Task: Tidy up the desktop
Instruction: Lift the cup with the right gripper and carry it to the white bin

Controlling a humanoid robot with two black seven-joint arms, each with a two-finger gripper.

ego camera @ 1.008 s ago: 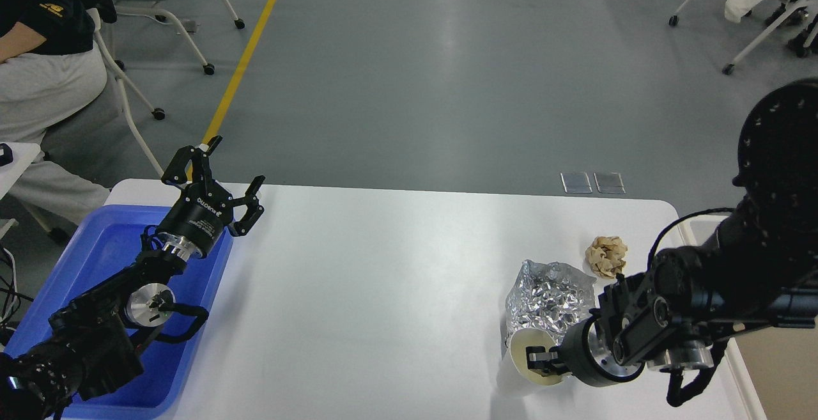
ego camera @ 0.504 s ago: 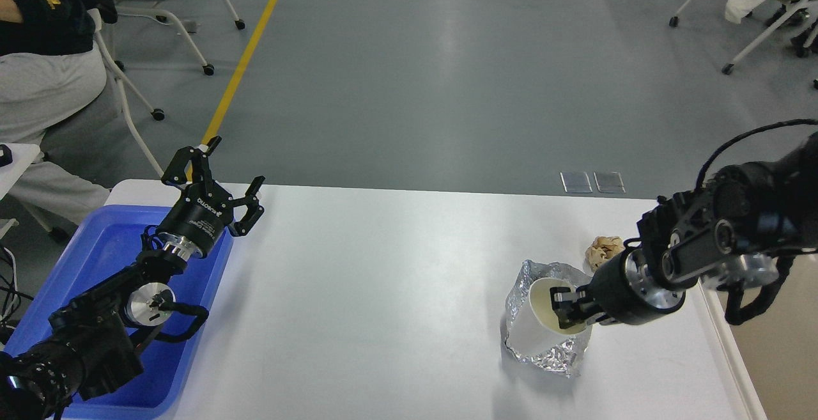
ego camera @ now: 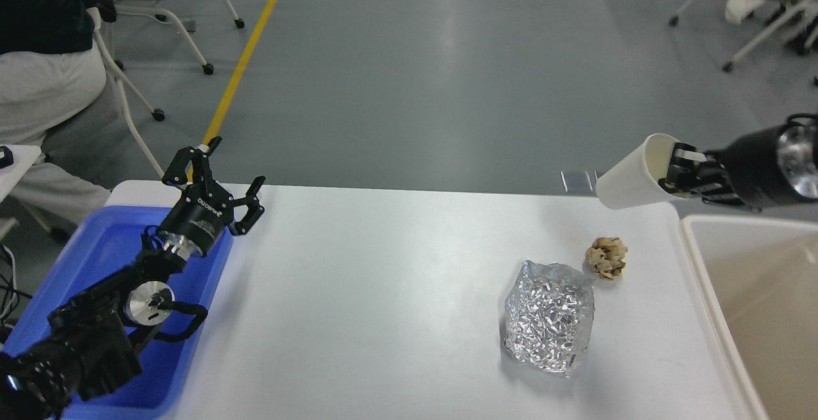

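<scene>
Right gripper is clamped on the rim of a white paper cup, held in the air above the far right corner of the desktop. Crumpled foil and a paper wad sit on the desktop near the beige bin. Left gripper hangs spread wide with nothing in it, over the blue tray.

Right tool grips white cup above desktop corner.

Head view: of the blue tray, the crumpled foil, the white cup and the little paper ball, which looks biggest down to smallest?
1. blue tray
2. crumpled foil
3. white cup, held up by the right gripper, so its height makes this unsure
4. paper ball
</scene>
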